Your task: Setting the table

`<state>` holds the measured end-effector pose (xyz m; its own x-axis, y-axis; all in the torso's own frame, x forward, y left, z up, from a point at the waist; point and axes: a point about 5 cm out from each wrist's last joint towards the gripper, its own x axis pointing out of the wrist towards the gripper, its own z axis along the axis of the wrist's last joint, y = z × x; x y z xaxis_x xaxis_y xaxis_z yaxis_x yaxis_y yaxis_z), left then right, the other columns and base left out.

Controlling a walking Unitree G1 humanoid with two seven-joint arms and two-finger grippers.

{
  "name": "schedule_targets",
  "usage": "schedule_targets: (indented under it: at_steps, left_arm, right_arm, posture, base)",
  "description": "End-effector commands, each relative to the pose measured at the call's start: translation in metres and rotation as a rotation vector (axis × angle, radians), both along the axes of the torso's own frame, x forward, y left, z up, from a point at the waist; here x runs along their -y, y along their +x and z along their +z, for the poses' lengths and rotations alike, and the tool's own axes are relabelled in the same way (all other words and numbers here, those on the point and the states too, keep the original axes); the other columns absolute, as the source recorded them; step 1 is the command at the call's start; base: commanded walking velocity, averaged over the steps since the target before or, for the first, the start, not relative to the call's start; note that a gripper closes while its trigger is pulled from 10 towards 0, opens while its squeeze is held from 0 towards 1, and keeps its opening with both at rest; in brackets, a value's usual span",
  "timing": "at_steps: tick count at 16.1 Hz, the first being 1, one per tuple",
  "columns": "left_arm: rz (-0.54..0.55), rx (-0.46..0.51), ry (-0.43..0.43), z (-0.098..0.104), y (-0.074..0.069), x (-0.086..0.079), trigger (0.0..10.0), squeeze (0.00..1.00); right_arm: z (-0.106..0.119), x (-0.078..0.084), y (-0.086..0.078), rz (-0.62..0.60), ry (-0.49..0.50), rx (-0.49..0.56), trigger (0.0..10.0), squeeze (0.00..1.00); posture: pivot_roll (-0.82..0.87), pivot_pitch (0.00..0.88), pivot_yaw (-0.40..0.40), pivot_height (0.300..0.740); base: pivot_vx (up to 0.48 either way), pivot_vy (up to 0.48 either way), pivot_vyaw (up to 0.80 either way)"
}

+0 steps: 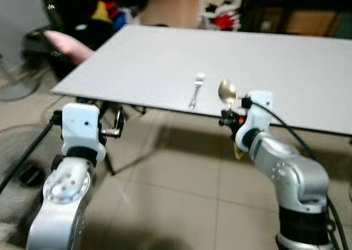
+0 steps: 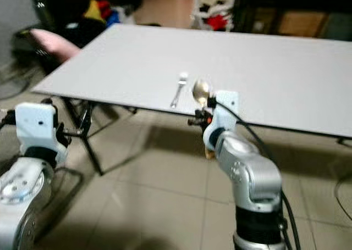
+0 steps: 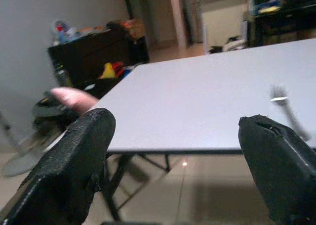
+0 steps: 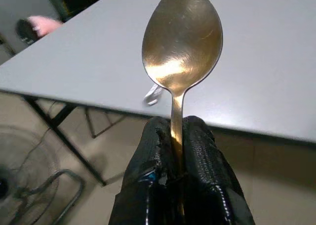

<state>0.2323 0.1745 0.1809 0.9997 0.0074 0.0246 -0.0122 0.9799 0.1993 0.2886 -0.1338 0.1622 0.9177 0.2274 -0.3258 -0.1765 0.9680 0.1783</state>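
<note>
Nearest, the left gripper (image 3: 173, 160) is held raised before the table's near left edge, its fingers (image 3: 74, 170) spread wide with nothing between them. To the right, the right gripper (image 4: 180, 141) is pressed together on the handle of a golden spoon (image 4: 181, 47), the bowl being carried upright at the near edge of the grey table (image 1: 165, 63). Just beyond and left of the spoon, a fork (image 1: 196, 90) is seen lying on the table, its long axis running near to far. The right arm is judged the nearer for setting the spoon down beside it.

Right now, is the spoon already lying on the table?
No. The right gripper holds the spoon upright by its handle, bowl up, short of the table edge.
</note>
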Motion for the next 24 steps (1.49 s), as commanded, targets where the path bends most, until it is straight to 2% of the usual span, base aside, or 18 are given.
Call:
schedule_targets:
  at_steps: [1,9,18,21,24]
  left_arm:
    - [-0.022,-0.003,-0.004,0.0,0.0,0.005,10.0,0.0]
    - [-0.032,-0.012,-0.004,-0.004,-0.001,0.005,10.0,0.0]
    - [-0.047,-0.022,0.003,-0.007,-0.004,0.006,10.0,0.0]
    - [-0.057,-0.027,0.005,-0.008,-0.004,0.007,10.0,0.0]
    - [-0.075,-0.036,0.017,-0.011,-0.005,0.01,10.0,0.0]
  right_arm:
    - [0.003,0.006,0.001,-0.017,0.0,0.013,10.0,0.0]
    - [0.007,0.001,0.008,0.038,-0.05,0.065,10.0,0.0]
    - [-0.001,0.0,0.01,0.034,-0.053,0.028,10.0,0.0]
    - [-0.004,0.003,0.009,0.021,-0.085,0.009,10.0,0.0]
    - [-0.01,0.009,0.006,-0.012,-0.12,-0.013,10.0,0.0]
  posture:
    - [-0.1,0.0,0.051,0.74]
    - [-0.1,0.0,0.044,0.74]
    - [-0.09,0.0,0.043,0.74]
    - [-0.09,0.0,0.046,0.74]
    - [-0.1,0.0,0.047,0.74]
  base:
    - [0.398,0.0,0.0]
    - [0.398,0.0,0.0]
    - [0.402,0.0,0.0]
    - [0.403,0.0,0.0]
    - [0.0,0.0,0.0]
